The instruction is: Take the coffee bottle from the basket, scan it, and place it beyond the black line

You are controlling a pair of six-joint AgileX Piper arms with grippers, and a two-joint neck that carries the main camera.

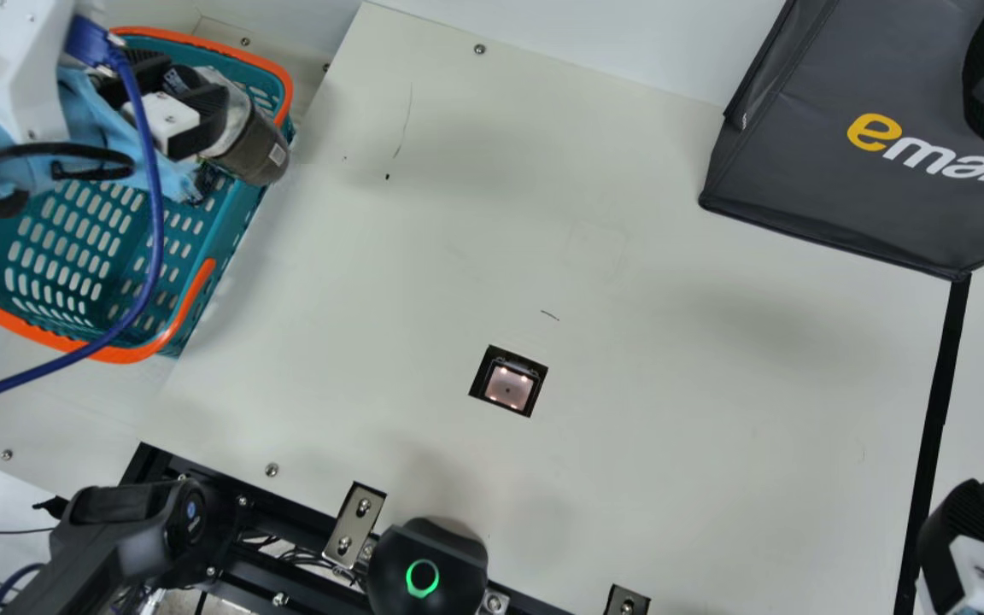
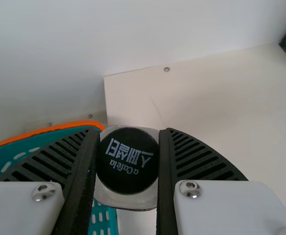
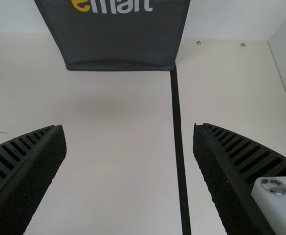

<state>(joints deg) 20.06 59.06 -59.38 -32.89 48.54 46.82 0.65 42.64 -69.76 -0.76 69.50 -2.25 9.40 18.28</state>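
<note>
In the main view my left gripper (image 1: 176, 107) holds the coffee bottle (image 1: 251, 141) tilted above the basket's right rim; the basket (image 1: 240, 231) is teal with orange edges. The left wrist view has the bottle's black lid (image 2: 127, 160) between the two ribbed fingers of my left gripper (image 2: 128, 164), both pressed against its sides. At the main view's lower right corner is part of my right gripper (image 1: 966, 538), beside the black line (image 1: 936, 410). In the right wrist view my right gripper (image 3: 130, 171) stands wide open over the table, the black line (image 3: 178, 132) running between its fingers.
A square scanner window (image 1: 509, 384) with small lights is set into the cream table (image 1: 646, 444). A dark grey bag (image 1: 825, 145) stands at the back right, its corner meeting the line's far end. A black device with a green ring (image 1: 422, 578) sits at the front edge.
</note>
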